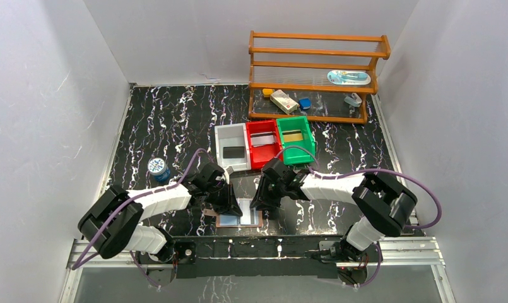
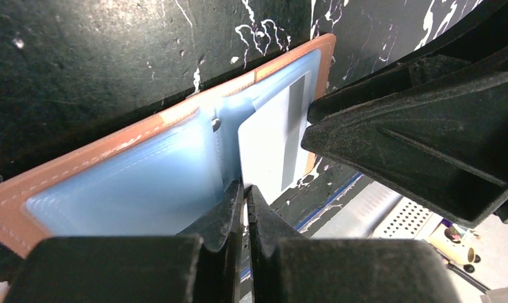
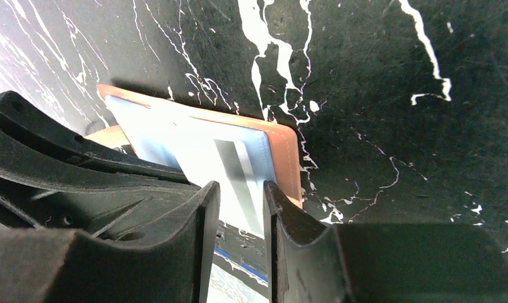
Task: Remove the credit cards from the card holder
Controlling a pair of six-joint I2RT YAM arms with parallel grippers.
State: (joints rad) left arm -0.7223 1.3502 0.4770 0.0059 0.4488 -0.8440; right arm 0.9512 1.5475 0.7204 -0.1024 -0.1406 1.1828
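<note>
Marbled table (image 1: 163, 120): credit card (image 2: 270, 151), likely stiff and slick, juts from card holder (image 2: 81, 154); left gripper (image 2: 243, 189) jaws pinch its corner, right gripper (image 3: 240, 189) jaws apart.

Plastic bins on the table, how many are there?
3, side by side in front of the wooden shelf: the white bin on the left, the red bin in the middle, the green bin on the right. None appears hidden.
</note>
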